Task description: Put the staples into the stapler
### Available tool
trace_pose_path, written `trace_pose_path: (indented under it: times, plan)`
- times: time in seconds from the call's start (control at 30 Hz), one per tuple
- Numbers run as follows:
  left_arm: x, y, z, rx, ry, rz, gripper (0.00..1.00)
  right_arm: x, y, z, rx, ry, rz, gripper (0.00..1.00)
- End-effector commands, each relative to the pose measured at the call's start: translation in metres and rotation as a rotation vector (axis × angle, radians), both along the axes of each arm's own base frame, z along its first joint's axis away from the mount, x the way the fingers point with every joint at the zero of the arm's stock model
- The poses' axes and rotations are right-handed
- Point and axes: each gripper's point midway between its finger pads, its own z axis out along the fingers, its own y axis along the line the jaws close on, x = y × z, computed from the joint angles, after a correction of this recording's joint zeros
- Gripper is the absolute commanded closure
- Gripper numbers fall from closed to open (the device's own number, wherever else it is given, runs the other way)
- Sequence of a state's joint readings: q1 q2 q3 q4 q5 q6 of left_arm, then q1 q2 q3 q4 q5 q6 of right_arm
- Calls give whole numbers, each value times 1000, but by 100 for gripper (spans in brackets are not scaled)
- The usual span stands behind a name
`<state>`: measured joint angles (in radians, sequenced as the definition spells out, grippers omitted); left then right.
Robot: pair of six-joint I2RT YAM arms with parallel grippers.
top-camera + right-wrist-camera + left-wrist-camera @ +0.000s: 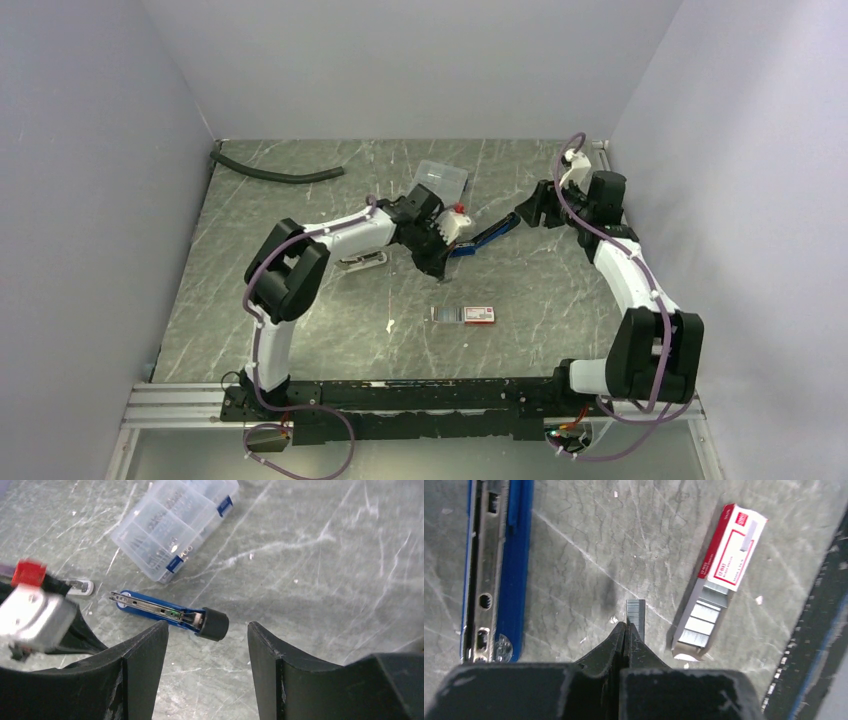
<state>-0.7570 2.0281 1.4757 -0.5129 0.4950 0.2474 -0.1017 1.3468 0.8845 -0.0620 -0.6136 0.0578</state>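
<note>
My left gripper (626, 627) is shut on a short silvery strip of staples (635, 614) that sticks out past its tips, above the table. The blue stapler (499, 570) lies opened to its left, its metal channel facing up. To the right lies the white, red-ended staples box (734, 545), with its grey tray (699, 625) pulled out and more strips in it. In the right wrist view the stapler (160, 611) lies just beyond my right gripper (207, 625), which is open and holds nothing. From above, the stapler (482, 238) lies between both grippers.
A clear compartment case (175, 525) stands behind the stapler. A black hose (280, 172) lies at the back left. A silvery metal piece (360, 261) lies under the left forearm. The staples box (466, 315) sits nearer the front. Grey walls close in three sides.
</note>
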Motion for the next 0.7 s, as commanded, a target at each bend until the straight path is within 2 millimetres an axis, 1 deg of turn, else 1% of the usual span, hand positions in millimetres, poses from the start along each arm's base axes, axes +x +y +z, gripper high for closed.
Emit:
trace_pose_path:
  times: [0.0,0.13,0.2,0.27,0.33,0.43,0.47,0.57,0.67]
  plan:
    - [-5,-5,57,-205,157,17,97,0,4,58,-83,-251,119,37]
    - [-14,-6,80,-329,328,23,97,-19,23,70,-101,-332,317,38]
    - [-18,-7,90,-367,411,39,97,-31,32,80,-119,-375,415,38]
    - [-21,-8,99,-399,477,46,97,-44,38,87,-165,-428,516,38]
    - [-23,-10,108,-429,529,37,97,-58,47,89,-210,-458,599,38]
    - [-28,-12,121,-470,610,10,97,-75,63,82,-294,-471,704,38]
    - [-29,-12,125,-484,639,2,97,-85,77,80,-325,-484,756,38]
    - [-33,-13,136,-518,725,-35,97,-105,98,69,-401,-521,844,39]
    - [-34,-13,140,-530,736,-54,97,-121,110,58,-438,-547,933,40]
